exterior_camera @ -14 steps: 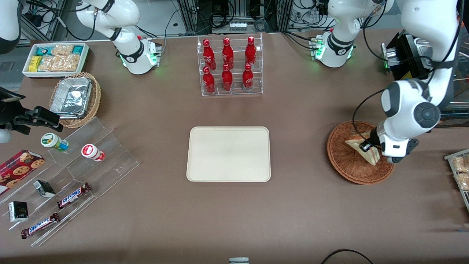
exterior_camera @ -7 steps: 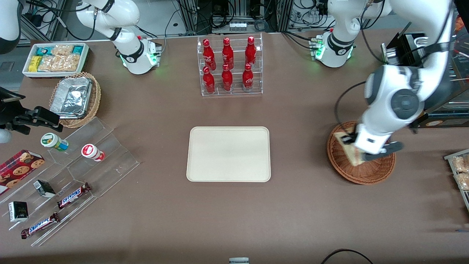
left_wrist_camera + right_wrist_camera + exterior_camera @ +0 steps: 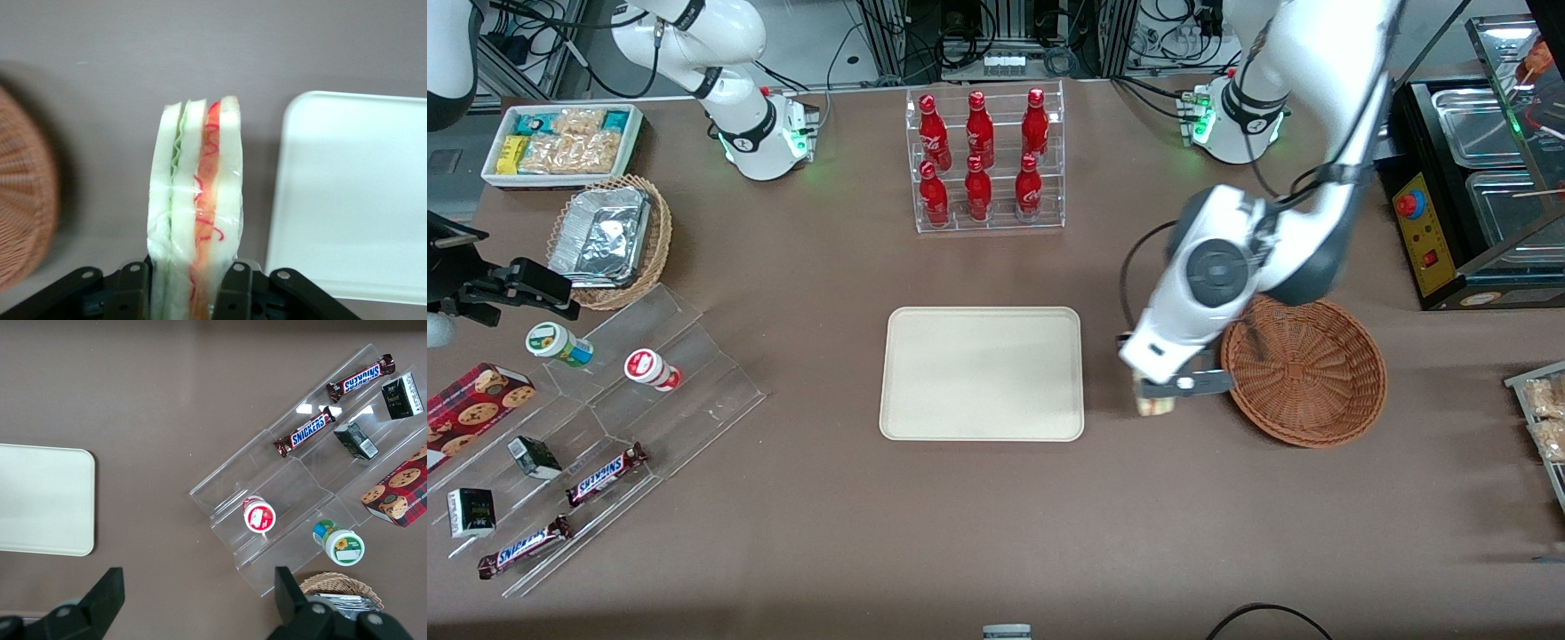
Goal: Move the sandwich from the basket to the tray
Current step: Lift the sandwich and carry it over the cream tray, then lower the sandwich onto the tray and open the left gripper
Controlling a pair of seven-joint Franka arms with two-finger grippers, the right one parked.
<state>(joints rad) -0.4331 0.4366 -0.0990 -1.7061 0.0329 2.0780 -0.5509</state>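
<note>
Front view shows the tray (image 3: 982, 373), then the gripper (image 3: 1158, 396) with its jaws closed on the sandwich (image 3: 1155, 404) above the counter (image 3: 996, 516) between tray and basket (image 3: 1307, 369); the soft bread could slip or be crushed, as the bent arm hangs low.

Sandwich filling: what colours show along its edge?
Green and red layers between white bread on the sandwich, shown best in the left wrist view, held by the gripper.

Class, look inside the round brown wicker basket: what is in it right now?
Nothing: the basket shows only bare weave. The end effector holds the sandwich above the table, between basket and tray.
</note>
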